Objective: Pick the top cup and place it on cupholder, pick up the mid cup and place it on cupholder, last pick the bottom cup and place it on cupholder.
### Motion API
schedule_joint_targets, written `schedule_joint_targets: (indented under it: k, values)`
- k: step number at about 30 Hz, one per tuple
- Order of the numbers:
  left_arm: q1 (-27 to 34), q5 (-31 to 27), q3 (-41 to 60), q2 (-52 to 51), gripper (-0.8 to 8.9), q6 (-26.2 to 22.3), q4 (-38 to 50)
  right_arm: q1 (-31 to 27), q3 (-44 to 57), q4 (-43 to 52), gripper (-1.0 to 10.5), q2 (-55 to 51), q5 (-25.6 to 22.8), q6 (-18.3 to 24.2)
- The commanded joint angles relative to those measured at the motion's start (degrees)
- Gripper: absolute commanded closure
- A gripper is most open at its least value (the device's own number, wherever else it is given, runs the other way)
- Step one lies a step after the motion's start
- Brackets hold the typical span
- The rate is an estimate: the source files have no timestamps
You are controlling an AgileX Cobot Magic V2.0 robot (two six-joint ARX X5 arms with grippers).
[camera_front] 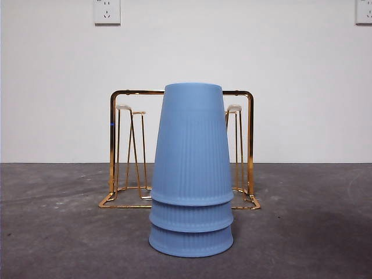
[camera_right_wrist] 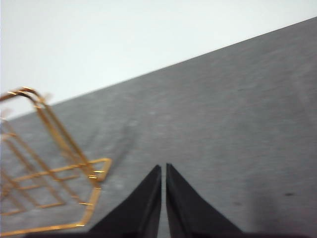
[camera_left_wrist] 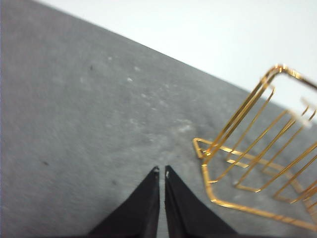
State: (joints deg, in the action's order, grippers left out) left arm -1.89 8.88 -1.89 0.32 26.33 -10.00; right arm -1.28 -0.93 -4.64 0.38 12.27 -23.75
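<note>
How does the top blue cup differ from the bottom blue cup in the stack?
The top cup shows nearly its full ribbed wall, while the bottom cup shows only a rim band. The top cup sits highest, nested over the others; the bottom cup rests on the table. Both are blue, upside down, before the cupholder.

Three views: one low and level at the front, two riding the wrists.

Front view set near table height, facing straight across the grey table toward the white wall, close enough that the stacked blue cups fill the middle and half hide the cupholder behind. Left wrist view angled down over the left gripper, near the tabletop, catching one end of the cupholder. Right wrist view likewise over the right gripper, catching the cupholder too. Cupholder, table and wall shared by all three.
</note>
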Motion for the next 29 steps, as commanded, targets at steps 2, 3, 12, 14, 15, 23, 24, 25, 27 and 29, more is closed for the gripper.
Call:
schedule_joint_targets:
  k: [2,3,12,14,15,23,24,25,27,29]
  values:
    - [0.11,1.07,-1.33,-0.13,8.05,8.37,-0.22,0.00,-0.79,1.14,9.4,-0.17,2.93,-7.30]
    - [0.11,1.07,-2.03,-0.13,8.05,9.31,-0.20,0.00,-1.22,1.14,9.4,-0.17,3.04,-7.67]
    - [0.11,3.28,-11.54,1.75,8.04,9.73,-1.44,0.00,-11.41,-2.56,9.4,0.66,3.39,-6.88]
    - [0.11,4.07,-14.38,3.23,8.04,8.90,-2.93,0.00,-15.08,-4.92,9.4,1.90,3.43,-4.11]
    - [0.11,4.79,-15.85,4.17,8.04,7.69,-3.87,0.00,-17.07,-6.34,9.4,2.82,3.91,-2.43]
    - [0.11,11.15,-28.17,14.99,8.04,-5.01,-14.49,0.02,-31.65,-17.86,9.4,13.92,9.73,8.79]
    - [0.11,12.37,-29.90,16.85,8.04,-6.80,-16.00,0.02,-33.66,-19.78,9.4,15.82,10.84,10.40]
    - [0.11,13.51,-31.32,18.43,8.04,-8.33,-17.25,0.02,-35.30,-21.42,9.4,17.40,11.96,11.74]
    - [0.04,16.11,-34.95,22.34,8.04,-12.33,-20.79,0.02,-39.15,-25.73,9.4,21.27,14.99,14.80]
    - [-0.15,17.33,-38.16,25.68,8.04,-15.74,-24.28,0.15,-42.27,-29.57,9.4,24.48,16.79,17.29]
